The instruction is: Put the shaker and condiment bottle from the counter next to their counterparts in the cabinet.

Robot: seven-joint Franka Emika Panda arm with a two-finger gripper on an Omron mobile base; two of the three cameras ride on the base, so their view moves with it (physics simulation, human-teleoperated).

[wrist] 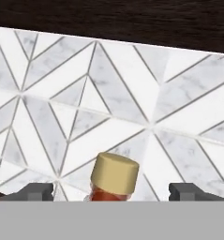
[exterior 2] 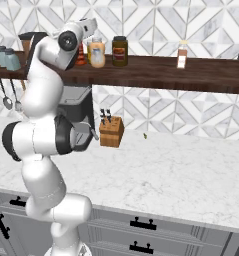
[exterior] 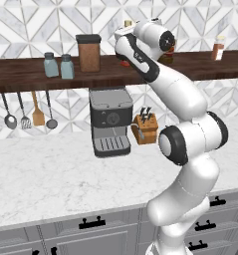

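Your arm rises from the grey drawer fronts (exterior: 90, 229) over the marble counter (exterior: 51, 174) and reaches up to the cabinet (exterior: 21, 74), the long dark shelf that anchors everything here. Below the shelf, on the counter against the tiled wall, stand the coffee machine (exterior: 110, 122) and, just beside it, the knife block (exterior: 145, 128); utensils (exterior: 28, 112) hang under the shelf's left stretch. At shelf height, your gripper (wrist: 111, 191) has its two fingertips (wrist: 36, 191) set well apart on either side of the condiment bottle (wrist: 114, 176), whose tan stopper stands between them with a gap on each side, so the hand is open around the bottle's neck and not clamped on it. From the right base camera the bottle's red-orange body (exterior 2: 81, 56) shows on the shelf just behind the hand, beside the yellow jar (exterior 2: 97, 52) and the dark brown jar (exterior 2: 119, 50). Farther left along the shelf, the shaker (exterior: 66, 66) stands just beside its twin (exterior: 51, 64), next to the tall brown canister (exterior: 89, 52). Far right on the shelf stands a slim red bottle (exterior: 218, 48).
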